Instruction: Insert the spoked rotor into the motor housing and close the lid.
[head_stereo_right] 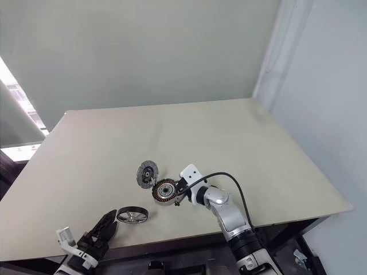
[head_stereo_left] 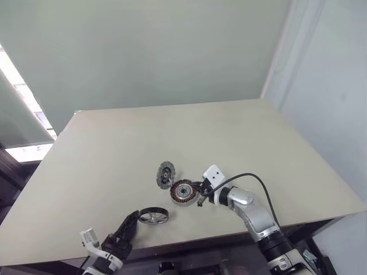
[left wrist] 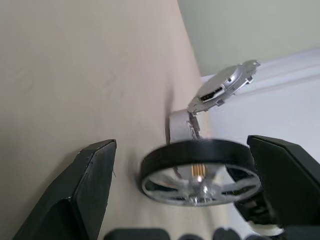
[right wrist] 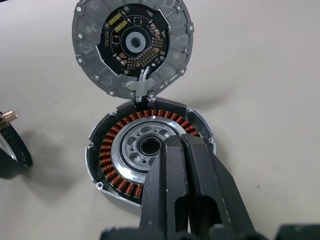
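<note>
I see the rotor standing on its rim on the surface near its front edge, silver spokes showing, with nothing gripping it. My left end effector is released, its two black fingers spread wide on either side of the rotor in the left wrist view; I cannot tell whether either finger touches the rim. Further in on the surface sits the housing, its ring of copper windings around a silver centre open to view. The lid stands tilted up at the housing's far edge, joined to it by a small white hinge-like piece, its inner face with a dark circuit board turned toward the right wrist camera. My right end effector is clenched, fingers pressed together, with the tips over the housing's near side and centre; whether they press on it I cannot tell. A black cable loops over the right arm.
</note>
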Available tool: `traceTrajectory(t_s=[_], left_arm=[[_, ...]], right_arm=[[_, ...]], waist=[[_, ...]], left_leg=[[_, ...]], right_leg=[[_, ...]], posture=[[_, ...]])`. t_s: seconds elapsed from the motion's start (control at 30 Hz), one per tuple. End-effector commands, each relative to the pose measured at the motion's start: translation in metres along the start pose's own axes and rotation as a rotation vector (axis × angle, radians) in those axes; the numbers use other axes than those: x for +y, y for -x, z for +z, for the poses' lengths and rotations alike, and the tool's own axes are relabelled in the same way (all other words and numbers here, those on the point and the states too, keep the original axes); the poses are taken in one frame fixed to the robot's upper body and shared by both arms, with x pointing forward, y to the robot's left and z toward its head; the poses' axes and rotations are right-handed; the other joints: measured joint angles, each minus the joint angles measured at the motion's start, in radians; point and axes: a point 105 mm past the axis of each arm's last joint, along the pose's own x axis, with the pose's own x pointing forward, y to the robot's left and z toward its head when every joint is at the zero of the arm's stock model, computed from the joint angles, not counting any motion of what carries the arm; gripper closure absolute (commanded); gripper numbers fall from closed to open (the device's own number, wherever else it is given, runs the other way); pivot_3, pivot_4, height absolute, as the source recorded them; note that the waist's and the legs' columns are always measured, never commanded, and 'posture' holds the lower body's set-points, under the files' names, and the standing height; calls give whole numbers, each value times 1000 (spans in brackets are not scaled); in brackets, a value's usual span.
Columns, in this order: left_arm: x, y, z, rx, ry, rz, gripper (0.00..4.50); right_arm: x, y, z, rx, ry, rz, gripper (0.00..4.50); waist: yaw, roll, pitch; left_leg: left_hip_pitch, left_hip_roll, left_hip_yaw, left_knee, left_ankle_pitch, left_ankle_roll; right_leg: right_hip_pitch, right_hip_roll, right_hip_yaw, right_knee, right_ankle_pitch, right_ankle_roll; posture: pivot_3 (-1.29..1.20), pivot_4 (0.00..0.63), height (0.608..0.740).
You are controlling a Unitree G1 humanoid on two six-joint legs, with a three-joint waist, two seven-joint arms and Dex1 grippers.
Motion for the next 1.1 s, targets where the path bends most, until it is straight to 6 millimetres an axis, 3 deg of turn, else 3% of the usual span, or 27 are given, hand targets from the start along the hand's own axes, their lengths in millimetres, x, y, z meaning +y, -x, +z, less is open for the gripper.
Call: traceTrajectory(t_s=[0.03,0.27,0.43,0.73,1.1], left_arm=[[-16,-13,4,30,-112,-47,0],[-33,-23,1,176,-357,-140,0],[-42,-25,4,200,-446,-187,0],[-75,-31,3,250,-516,-327,0],[-85,-47,-9,444,-714,-412,0]], right_arm=[[0,0,15,-55,12,1,4455],[-1,2,15,-55,12,-7,4455],[-1,3,14,-52,6,-12,4455],[-1,4,12,-44,0,-18,4455],[-3,6,13,-44,-2,-28,4455]], waist=[[0,0,0],[0,0,0],[0,0,0],[0,0,0],[0,0,0]], left_leg=[[0,0,0,0,0,0],[0,0,0,1,0,0],[0,0,1,1,0,0],[0,0,0,3,0,0],[0,0,0,6,0,0]], right_leg=[[0,0,0,0,0,0],[0,1,0,1,0,0],[0,0,1,1,0,0],[1,1,1,2,0,0],[2,1,0,3,0,0]], posture=[[0,0,740],[0,0,740],[0,0,740],[0,0,740],[0,0,740]])
